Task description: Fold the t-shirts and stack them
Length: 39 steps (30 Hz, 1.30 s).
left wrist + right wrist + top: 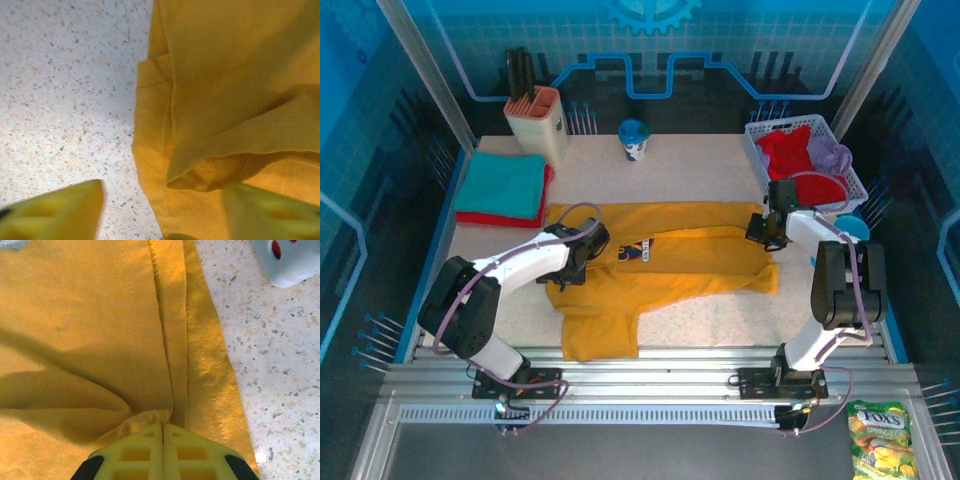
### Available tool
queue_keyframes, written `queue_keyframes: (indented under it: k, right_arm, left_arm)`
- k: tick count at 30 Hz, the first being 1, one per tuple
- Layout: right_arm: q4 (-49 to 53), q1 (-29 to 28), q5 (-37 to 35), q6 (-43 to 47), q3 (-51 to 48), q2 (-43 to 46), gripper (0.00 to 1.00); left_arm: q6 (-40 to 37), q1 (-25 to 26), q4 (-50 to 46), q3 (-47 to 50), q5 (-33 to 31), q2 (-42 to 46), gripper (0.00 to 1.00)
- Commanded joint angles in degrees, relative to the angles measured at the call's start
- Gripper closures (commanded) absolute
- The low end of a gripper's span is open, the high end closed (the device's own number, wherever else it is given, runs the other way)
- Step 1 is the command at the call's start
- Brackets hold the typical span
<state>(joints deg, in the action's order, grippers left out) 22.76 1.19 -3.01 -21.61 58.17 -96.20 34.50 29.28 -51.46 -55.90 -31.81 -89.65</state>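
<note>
Right end effector [163, 430] closed, pinching a fold of the mustard t-shirt [85, 305]; left end effector [164, 210] apart, empty, over the shirt's doubled edge. Shirt spreads on the worktop [60, 80] between both — light, limp cotton; we'd take it by hems.

Matt yellow cloth t-shirt [680, 262], smooth speckled tabletop [700, 172]

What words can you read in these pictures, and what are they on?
"FOXS": on the snack bag, off the table's near right corner.
Dark blue chest print on the mustard-yellow t-shirt: too small to read.
Marks on the blue and white cup: too blurred to read.
</note>
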Motion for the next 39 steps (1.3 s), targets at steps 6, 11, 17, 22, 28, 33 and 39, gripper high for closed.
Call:
queue_keyframes:
  k: [6, 11, 17, 22, 28, 33, 39]
  right_arm:
    - [4.56, 2.10, -4.80, -1.38, 1.45, -0.19, 0.95]
    - [3.68, 2.10, -4.72, -1.69, 0.44, 2.50, 0.68]
    - [4.78, 2.14, 1.04, -2.87, 0.41, 5.50, 0.28]
    - [5.03, 1.97, 4.15, -5.57, 0.45, 4.52, 0.28]
    - [5.12, 1.93, 4.60, -6.69, 1.46, 0.25, 0.34]
    - [4.35, 1.87, 4.60, -6.43, 2.49, -2.84, 0.44]
    - [3.24, 1.83, 2.89, -4.63, 3.23, -1.58, 0.84]
  left_arm:
    - [-7.85, -7.69, -2.16, -7.29, -0.83, 1.08, 0.21]
    - [-12.65, -10.20, 0.00, -11.60, 0.78, -0.50, 0.21]
    - [-12.88, -11.02, 3.13, -9.52, 3.20, 0.97, 0.22]
    - [-12.81, -11.88, 4.13, -8.87, 5.26, 2.13, 0.22]
    - [-12.90, -12.04, 3.93, -8.13, 5.60, 3.51, 0.23]
    - [-12.62, -12.01, 3.96, -7.12, 6.05, 5.23, 0.23]
    - [-12.55, -12.05, 3.87, -6.88, 6.19, 6.06, 0.23]
